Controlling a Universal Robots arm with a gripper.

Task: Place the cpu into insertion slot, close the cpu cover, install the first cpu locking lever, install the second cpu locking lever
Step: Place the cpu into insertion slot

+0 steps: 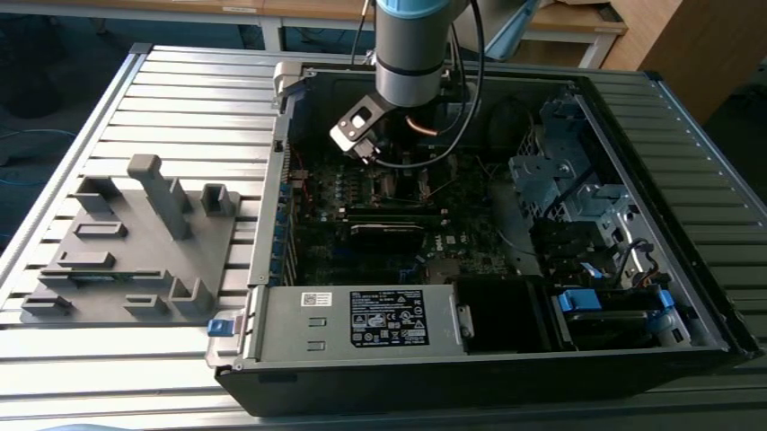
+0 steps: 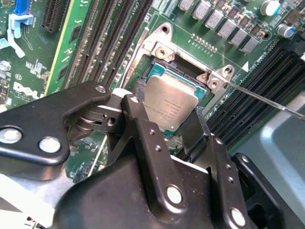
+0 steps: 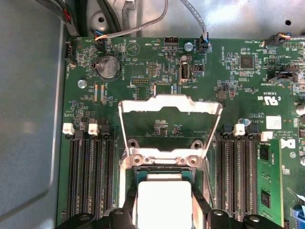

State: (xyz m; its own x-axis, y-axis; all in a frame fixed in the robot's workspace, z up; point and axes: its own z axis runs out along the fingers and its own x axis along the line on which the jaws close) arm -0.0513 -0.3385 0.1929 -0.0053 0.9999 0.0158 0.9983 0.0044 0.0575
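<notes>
My gripper (image 2: pixel 167 117) is shut on the cpu (image 2: pixel 170 102), a small silver-grey square chip pinched at two opposite edges. The chip hangs slightly tilted just over the insertion slot (image 2: pixel 178 70), whose dark centre and silvery rim show beyond it on the green board. In the first wrist view the cpu (image 3: pixel 164 202) looks bright white between the black fingers (image 3: pixel 127 210). The cpu cover (image 3: pixel 169 102) stands open, swung up and away from the socket. A thin locking lever (image 2: pixel 259 98) sticks out free beside the slot. In the exterior view the arm (image 1: pixel 414 63) reaches down into the open computer case.
Long black memory slots (image 3: pixel 88 176) flank the socket on both sides. The case walls (image 1: pixel 671 206) surround the board, with the labelled power supply (image 1: pixel 359 316) at the front. A grey fixture block (image 1: pixel 132 242) lies at the exterior view's left.
</notes>
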